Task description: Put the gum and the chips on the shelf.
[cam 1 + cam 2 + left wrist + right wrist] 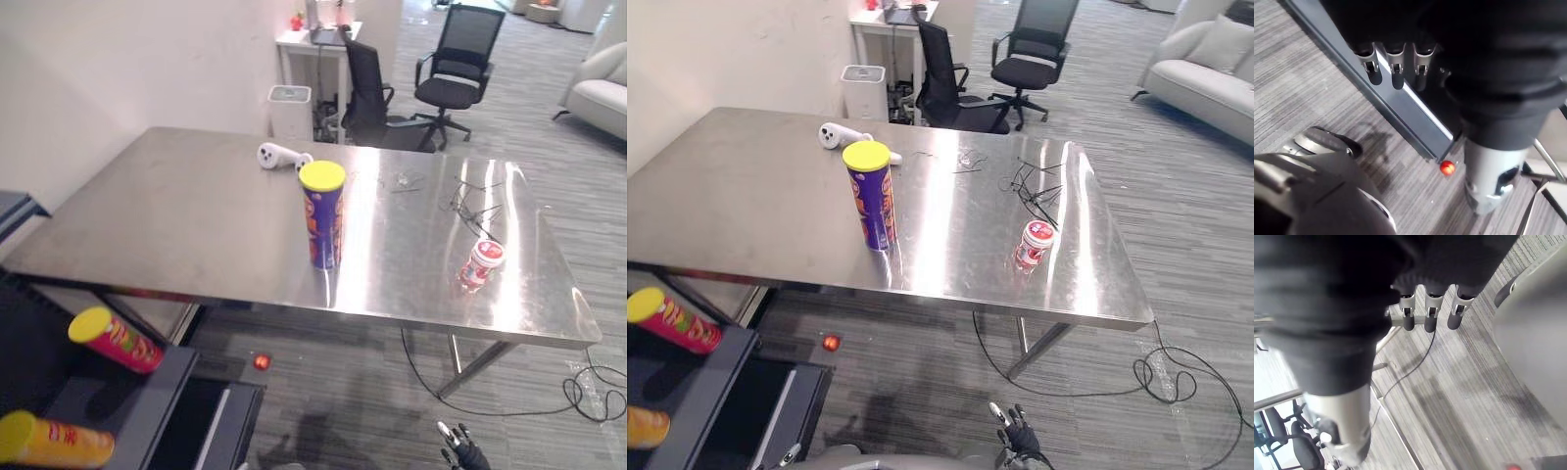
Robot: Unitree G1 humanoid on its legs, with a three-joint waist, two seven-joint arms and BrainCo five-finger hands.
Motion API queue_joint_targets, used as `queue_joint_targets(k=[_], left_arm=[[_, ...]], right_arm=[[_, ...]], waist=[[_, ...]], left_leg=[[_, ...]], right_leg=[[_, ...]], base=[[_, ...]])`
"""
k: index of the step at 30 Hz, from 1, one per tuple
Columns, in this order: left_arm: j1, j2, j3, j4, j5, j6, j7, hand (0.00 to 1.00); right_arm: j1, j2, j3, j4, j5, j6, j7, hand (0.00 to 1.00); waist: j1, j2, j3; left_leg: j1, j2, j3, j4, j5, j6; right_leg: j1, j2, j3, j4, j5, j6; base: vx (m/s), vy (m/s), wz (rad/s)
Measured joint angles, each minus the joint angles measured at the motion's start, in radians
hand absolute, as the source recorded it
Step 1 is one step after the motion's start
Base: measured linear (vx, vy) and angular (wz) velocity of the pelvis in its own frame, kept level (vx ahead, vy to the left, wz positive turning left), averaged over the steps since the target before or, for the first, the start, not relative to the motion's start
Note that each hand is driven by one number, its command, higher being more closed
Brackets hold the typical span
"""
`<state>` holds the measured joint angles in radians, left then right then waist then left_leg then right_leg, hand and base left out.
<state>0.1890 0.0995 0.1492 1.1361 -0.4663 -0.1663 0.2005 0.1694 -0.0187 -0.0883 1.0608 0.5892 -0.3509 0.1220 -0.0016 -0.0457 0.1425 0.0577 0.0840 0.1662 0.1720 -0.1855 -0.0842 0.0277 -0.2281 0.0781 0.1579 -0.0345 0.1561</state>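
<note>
A purple chips can (321, 215) with a yellow lid stands upright near the front edge of the steel table (196, 225). The small red-and-white gum tub (480, 264) stands further right on the same table. A dark shelf (127, 401) sits low at the left, holding a red chips can (116, 340) and a yellow one (54, 441), both standing upright. My right hand (460, 452) hangs low over the floor, well short of the table, fingers straight and empty (1430, 318). My left hand (1396, 73) hangs beside the shelf's edge, fingers relaxed, holding nothing.
A white handheld device (279, 155) and loose black wires (475, 201) lie on the table's far side. Office chairs (456, 69), a white bin (290, 110) and a sofa (602, 88) stand beyond. A small red object (262, 361) lies on the carpet under the table.
</note>
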Motion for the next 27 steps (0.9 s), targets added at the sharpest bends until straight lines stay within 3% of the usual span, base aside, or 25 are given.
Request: queue_joint_targets(k=[2, 3, 6, 11, 13, 14, 17, 24, 27], left_arm=[[-0.001, 0.002, -0.018, 0.009, -0.001, 0.0, -0.022, 0.0], [-0.001, 0.003, -0.027, 0.008, 0.001, -0.001, -0.036, 0.0], [0.001, 0.014, -0.048, 0.009, 0.004, -0.014, -0.053, 0.0], [0.001, 0.023, -0.078, 0.005, 0.016, -0.021, -0.051, 0.0], [-0.002, 0.028, -0.079, -0.005, 0.017, -0.021, -0.05, 0.0], [-0.012, 0.031, -0.079, -0.004, 0.019, -0.02, -0.049, 0.0], [-0.011, 0.028, -0.068, -0.006, 0.029, -0.019, -0.044, 0.0], [0.039, 0.03, -0.033, -0.067, 0.057, -0.018, -0.057, 0.0], [0.06, 0.042, -0.034, -0.082, 0.06, -0.01, -0.066, 0.0]], right_arm=[[-0.001, 0.0, -0.015, 0.015, -0.002, -0.024, -0.012, 0.0], [-0.004, -0.003, -0.024, 0.018, 0.005, -0.015, -0.007, 0.0], [-0.017, -0.005, -0.032, 0.046, 0.043, 0.02, -0.001, 0.0], [-0.022, -0.003, -0.046, 0.056, 0.049, 0.019, -0.046, 0.0], [-0.025, -0.001, -0.055, 0.057, 0.049, 0.017, -0.086, 0.0], [-0.028, -0.002, -0.064, 0.057, 0.05, 0.016, -0.107, 0.0], [-0.021, -0.004, -0.138, 0.036, 0.066, -0.002, -0.171, 0.0], [-0.009, -0.052, -0.301, -0.256, 0.075, -0.063, -0.288, 0.0], [-0.014, -0.105, -0.332, -0.417, 0.04, -0.062, -0.291, 0.0]], waist=[[0.0, 0.015, -0.012], [0.003, 0.02, -0.011], [0.006, 0.015, -0.012], [0.007, 0.013, -0.003], [0.012, -0.008, 0.01], [0.022, -0.012, 0.019], [0.02, -0.014, 0.024], [0.03, -0.037, 0.009], [0.031, -0.052, -0.005]], left_leg=[[0.021, 0.004, 0.035, -0.025, 0.008, 0.011], [0.025, 0.007, 0.054, -0.03, 0.01, 0.014], [0.042, 0.001, 0.097, -0.03, 0.01, 0.014], [0.053, 0.011, 0.094, -0.032, 0.01, 0.014], [0.07, 0.007, 0.092, -0.058, 0.01, 0.012], [0.079, 0.005, 0.092, -0.075, 0.024, 0.003], [0.11, 0.013, 0.072, -0.177, 0.077, -0.022], [0.12, 0.013, 0.042, -0.273, 0.122, -0.028], [0.116, 0.007, 0.041, -0.272, 0.118, -0.026]], right_leg=[[-0.004, 0.002, -0.079, -0.043, 0.074, -0.01], [-0.007, 0.005, -0.134, -0.067, 0.113, -0.022], [-0.006, 0.006, -0.189, -0.105, 0.147, -0.042], [-0.004, 0.022, -0.221, -0.141, 0.139, -0.044], [-0.001, 0.02, -0.245, -0.145, 0.094, -0.032], [-0.003, 0.019, -0.248, -0.147, 0.073, -0.012], [-0.003, 0.034, -0.266, -0.148, 0.063, -0.006], [-0.004, 0.054, -0.264, -0.19, 0.065, -0.003], [-0.005, 0.047, -0.26, -0.189, 0.074, 0.008]], base=[[0.13, 0.19, -0.55], [0.1, 0.1, -0.51], [0.02, 0.076, -0.67], [-0.04, -0.051, -0.32], [-0.08, -0.121, -0.15], [-0.13, -0.137, -0.12], [-0.14, -0.12, 0.12], [-0.02, -0.026, 0.04], [0.09, 0.035, 0.04]])
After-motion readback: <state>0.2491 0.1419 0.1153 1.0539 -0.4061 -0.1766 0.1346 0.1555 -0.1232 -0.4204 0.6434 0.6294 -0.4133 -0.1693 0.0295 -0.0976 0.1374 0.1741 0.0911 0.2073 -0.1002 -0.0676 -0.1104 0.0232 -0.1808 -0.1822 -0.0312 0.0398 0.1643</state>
